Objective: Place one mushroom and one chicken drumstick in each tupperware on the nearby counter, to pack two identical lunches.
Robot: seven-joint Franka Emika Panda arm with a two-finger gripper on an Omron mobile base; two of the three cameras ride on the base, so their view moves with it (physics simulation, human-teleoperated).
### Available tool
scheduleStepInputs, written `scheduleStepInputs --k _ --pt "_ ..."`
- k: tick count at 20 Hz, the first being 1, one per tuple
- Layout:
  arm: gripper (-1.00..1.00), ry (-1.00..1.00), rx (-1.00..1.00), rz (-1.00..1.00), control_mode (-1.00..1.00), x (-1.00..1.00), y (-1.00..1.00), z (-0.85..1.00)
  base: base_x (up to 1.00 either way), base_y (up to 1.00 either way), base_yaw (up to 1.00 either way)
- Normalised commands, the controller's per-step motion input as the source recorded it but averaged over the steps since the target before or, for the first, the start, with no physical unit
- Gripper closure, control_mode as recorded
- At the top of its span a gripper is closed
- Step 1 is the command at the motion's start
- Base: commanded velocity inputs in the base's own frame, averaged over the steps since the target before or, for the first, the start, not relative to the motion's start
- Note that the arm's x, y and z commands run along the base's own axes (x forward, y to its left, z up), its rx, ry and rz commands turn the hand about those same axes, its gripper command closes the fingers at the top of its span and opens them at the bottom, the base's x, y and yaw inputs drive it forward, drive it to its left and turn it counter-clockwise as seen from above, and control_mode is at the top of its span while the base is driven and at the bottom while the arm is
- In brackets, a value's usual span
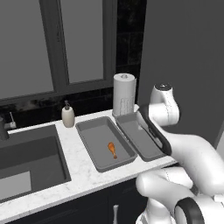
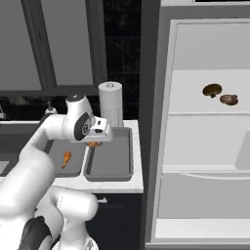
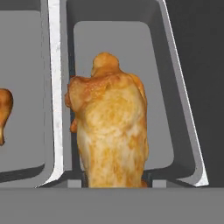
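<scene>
Dark-framed window with grey glass panes (image 1: 83, 39) over black glossy backsplash wall (image 1: 129, 43). White marble-look worktop (image 1: 83, 168) with dark inset sink (image 1: 26, 159), black cabinets with silver handle (image 1: 115, 214) below. White paper towel roll (image 1: 124, 94) and beige soap dispenser bottle (image 1: 68, 115) at the back. Open pale grey fridge interior with shelves (image 2: 205, 161) to the right. Flat, even light.

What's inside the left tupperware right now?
One chicken drumstick lies on the floor of the left tupperware; no mushroom there. In the hand view, the drumstick in the gripper hides part of the right tupperware, not the left.
</scene>
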Motion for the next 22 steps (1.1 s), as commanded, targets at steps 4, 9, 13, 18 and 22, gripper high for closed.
scheduleStepInputs --k 4,9,13,18,22 --pt "1.00 0.14 0.00 0.00 -1.00 0.45 -0.29 -0.44 0.00 0.00 0.00" --pt "1.00 0.16 0.00 0.00 -1.00 0.46 -0.25 -0.53 0.00 0.00 0.00" --pt "1.00 0.11 0.00 0.00 -1.00 0.29 -0.01 -0.56 0.00 0.00 0.00" --pt "1.00 0.06 0.00 0.00 -1.00 0.26 0.00 -0.51 0.00 0.00 0.00" --pt "1.00 0.01 0.00 0.00 -1.00 0.22 0.00 -0.39 0.00 0.00 0.00"
